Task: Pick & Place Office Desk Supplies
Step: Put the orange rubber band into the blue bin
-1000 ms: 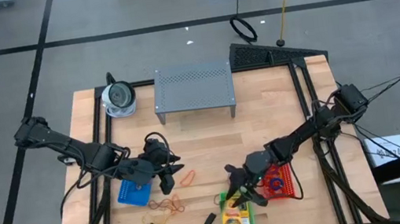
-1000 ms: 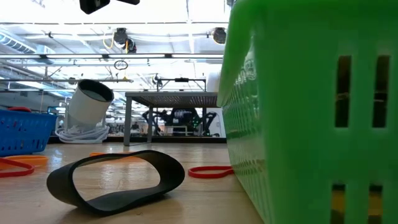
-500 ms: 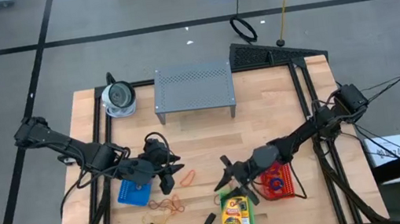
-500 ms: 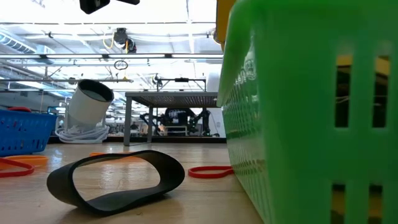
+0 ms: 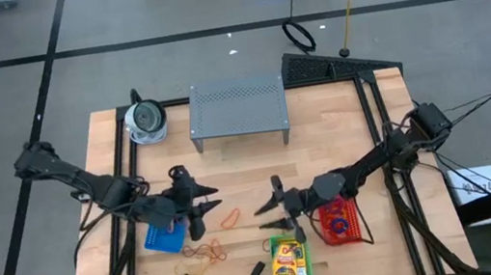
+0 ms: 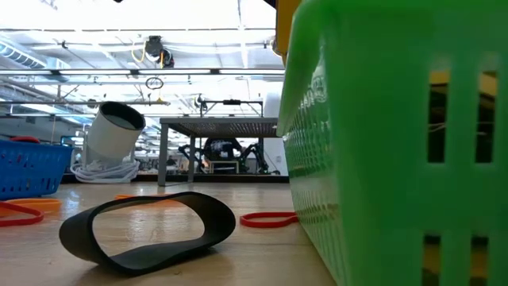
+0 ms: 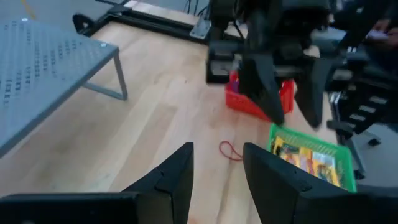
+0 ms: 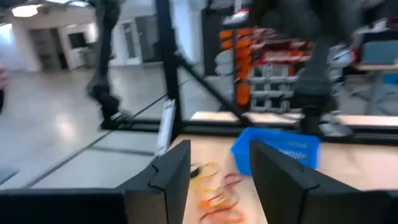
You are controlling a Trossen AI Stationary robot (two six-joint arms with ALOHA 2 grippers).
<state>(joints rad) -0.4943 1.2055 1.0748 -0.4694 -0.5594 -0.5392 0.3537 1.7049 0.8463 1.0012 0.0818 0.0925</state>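
green basket (image 6: pixel 397 143) blocking low view; crayon boxes (image 5: pixel 288 261) half-seen

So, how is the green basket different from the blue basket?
The green basket holds yellow crayon boxes; what the blue basket holds cannot be seen. The green basket lies near the right gripper, the blue basket beside the left gripper. Both are small slotted plastic baskets near the table's front edge.
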